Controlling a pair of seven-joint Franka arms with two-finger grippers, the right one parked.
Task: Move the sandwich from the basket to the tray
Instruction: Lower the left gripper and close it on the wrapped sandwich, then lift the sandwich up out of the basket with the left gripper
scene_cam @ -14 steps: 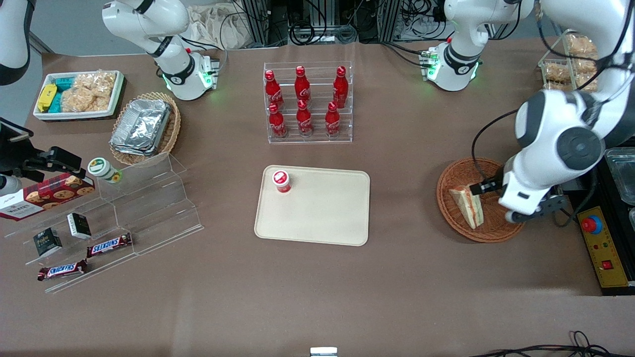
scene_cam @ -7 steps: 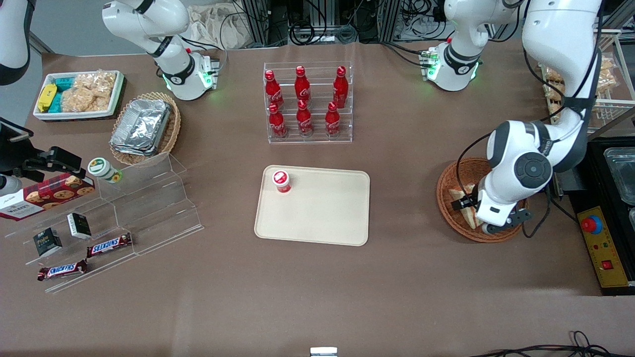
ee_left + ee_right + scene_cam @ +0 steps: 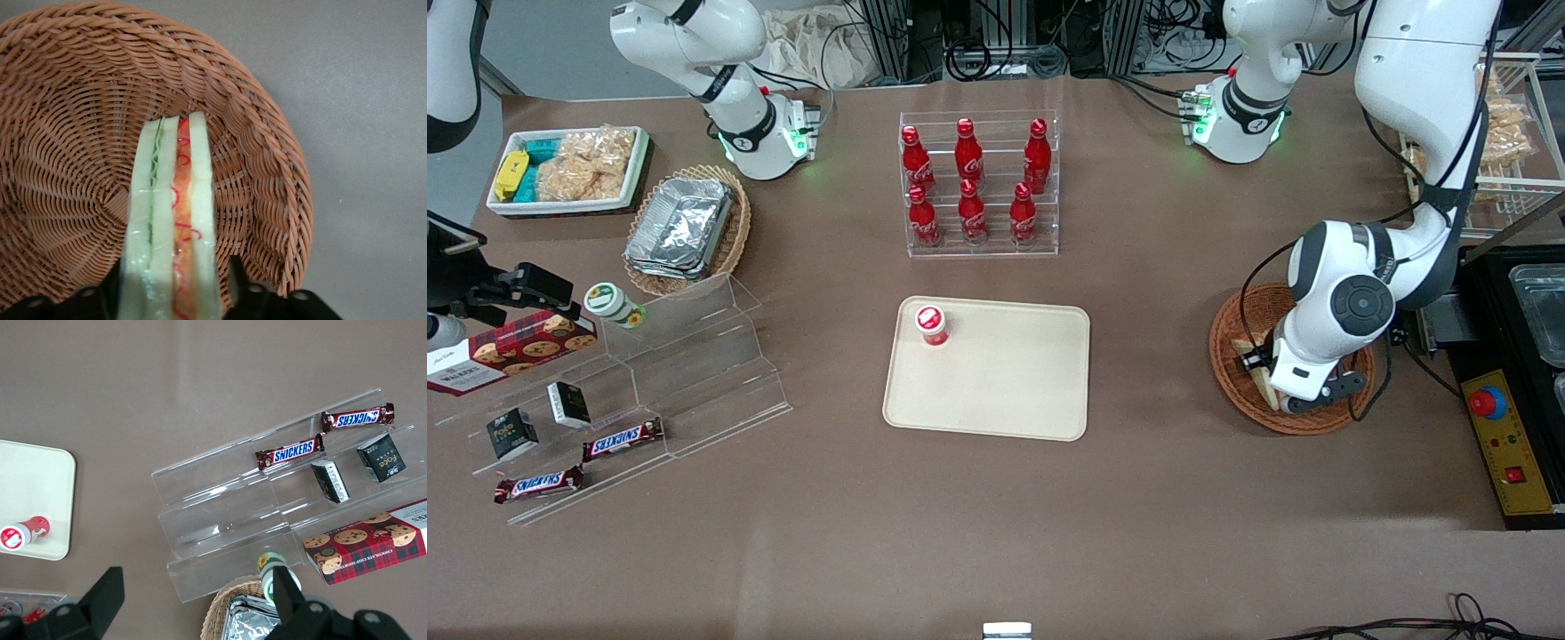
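The sandwich, a wedge of pale bread with green and red-orange filling, stands on edge in the round orange-brown wicker basket. My left gripper is low in the basket and open, one black finger on each side of the sandwich. A small gap shows at one finger. In the front view the wrist covers most of the sandwich, and the basket lies toward the working arm's end of the table. The cream-beige tray lies mid-table.
A red-capped small bottle stands on a tray corner. A clear rack of red cola bottles is farther from the front camera than the tray. A yellow control box lies beside the basket. Acrylic steps with snacks are at the parked arm's end.
My left arm has come down over the basket. The sandwich, plainly visible a second ago, is now mostly covered by the wrist, with the fingers on either side of it.
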